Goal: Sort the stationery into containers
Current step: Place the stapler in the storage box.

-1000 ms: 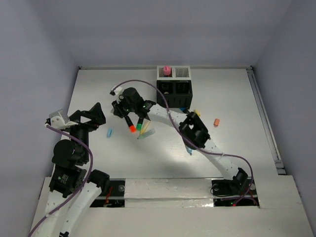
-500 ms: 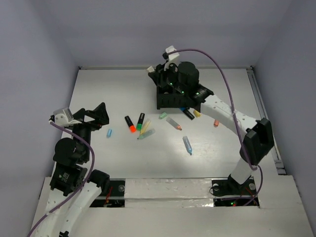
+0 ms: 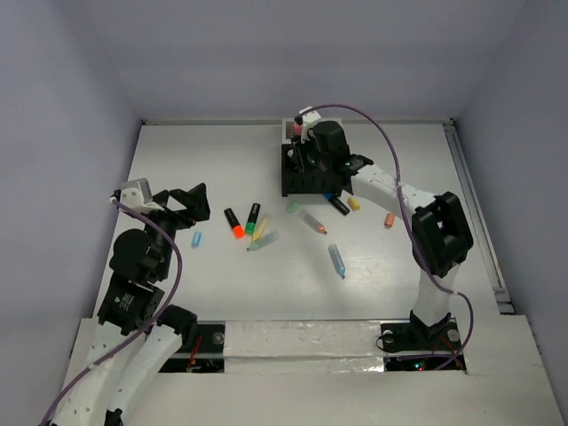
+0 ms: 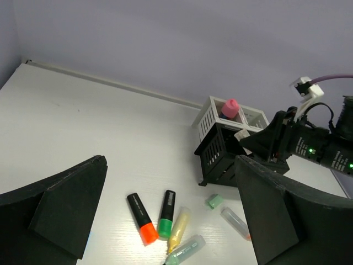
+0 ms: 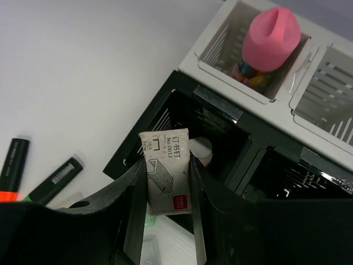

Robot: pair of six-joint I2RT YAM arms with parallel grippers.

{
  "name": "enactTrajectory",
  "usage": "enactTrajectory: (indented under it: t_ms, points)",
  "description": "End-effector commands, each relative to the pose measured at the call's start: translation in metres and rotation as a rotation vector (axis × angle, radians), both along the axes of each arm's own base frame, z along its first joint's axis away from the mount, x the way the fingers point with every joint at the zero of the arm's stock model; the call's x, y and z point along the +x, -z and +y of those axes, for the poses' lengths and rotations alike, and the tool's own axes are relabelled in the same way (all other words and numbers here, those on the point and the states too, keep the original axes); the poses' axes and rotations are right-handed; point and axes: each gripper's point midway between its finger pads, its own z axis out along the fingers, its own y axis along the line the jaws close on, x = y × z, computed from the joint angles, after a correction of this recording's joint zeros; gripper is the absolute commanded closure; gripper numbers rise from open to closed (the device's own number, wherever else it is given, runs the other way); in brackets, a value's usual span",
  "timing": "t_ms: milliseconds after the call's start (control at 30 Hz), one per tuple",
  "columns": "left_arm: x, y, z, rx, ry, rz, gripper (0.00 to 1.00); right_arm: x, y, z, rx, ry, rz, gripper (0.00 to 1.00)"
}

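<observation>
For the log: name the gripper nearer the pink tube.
Right. The right gripper, holding a staple box, hangs over the organizer beside the pink tube; the left gripper is far off.

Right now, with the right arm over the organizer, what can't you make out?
Top view: the right gripper covers the organizer, so what it holds is hidden.
Right wrist: the staple box blocks the black compartment; a pale shape inside is unclear.
Left wrist: the left gripper's open jaws hide the table's near corners.
</observation>
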Motion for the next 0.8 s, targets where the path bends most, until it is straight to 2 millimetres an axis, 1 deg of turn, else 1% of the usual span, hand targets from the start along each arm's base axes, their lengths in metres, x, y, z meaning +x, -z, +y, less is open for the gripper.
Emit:
enactTrajectory:
  t_ms: [0,33,133,167,267,300,333,367,433,500,533,567,633,667,733,767]
  points:
    - [0.004,-0.01,-0.005,0.007,0.021,-0.027,0.01,0.013,-0.025,-0.002,-0.013,0.031,-0.058,0.89]
    - [0.004,-0.01,-0.005,0.008,0.024,-0.026,0.01,0.016,-0.023,-0.007,-0.016,0.043,-0.056,0.89]
    - [0.005,-0.009,-0.007,0.01,0.029,-0.022,0.01,0.018,-0.019,-0.007,-0.019,0.046,-0.051,0.83]
    - [0.005,-0.009,-0.007,0.01,0.03,-0.022,0.01,0.018,-0.018,-0.007,-0.019,0.051,-0.051,0.76]
    - [0.005,-0.008,-0.008,0.012,0.032,-0.018,0.01,0.022,-0.023,-0.011,-0.019,0.081,-0.068,0.59]
    - [0.006,-0.008,-0.008,0.012,0.034,-0.018,0.01,0.021,-0.029,-0.009,-0.008,0.071,-0.078,0.46]
    - [0.006,-0.008,-0.009,0.012,0.037,-0.018,0.01,0.021,-0.033,-0.008,0.0,0.064,-0.084,0.42]
    - [0.006,-0.008,-0.009,0.013,0.038,-0.018,0.01,0.02,-0.036,-0.007,0.014,0.06,-0.085,0.35]
    - [0.007,-0.007,-0.01,0.015,0.043,-0.014,0.01,0.016,-0.05,-0.004,0.043,0.041,-0.105,0.33]
    - [0.007,-0.007,-0.01,0.014,0.043,-0.012,0.01,0.012,-0.056,-0.001,0.068,0.021,-0.104,0.32]
    - [0.007,-0.006,-0.01,0.014,0.043,-0.011,0.01,0.01,-0.068,0.003,0.096,-0.002,-0.132,0.32]
    - [0.007,-0.006,-0.01,0.014,0.043,-0.011,0.01,0.005,-0.071,0.009,0.137,-0.026,-0.113,0.32]
    - [0.007,-0.007,-0.008,0.012,0.034,-0.014,0.01,-0.013,-0.074,0.031,0.17,-0.096,-0.096,0.37]
    - [0.007,-0.007,-0.008,0.011,0.032,-0.013,0.01,-0.021,-0.074,0.042,0.177,-0.13,-0.085,0.37]
    - [0.007,-0.008,-0.006,0.009,0.026,-0.015,0.01,-0.038,-0.068,0.065,0.178,-0.187,-0.056,0.4]
    - [0.007,-0.008,-0.006,0.009,0.026,-0.015,0.01,-0.053,-0.065,0.092,0.174,-0.239,-0.053,0.42]
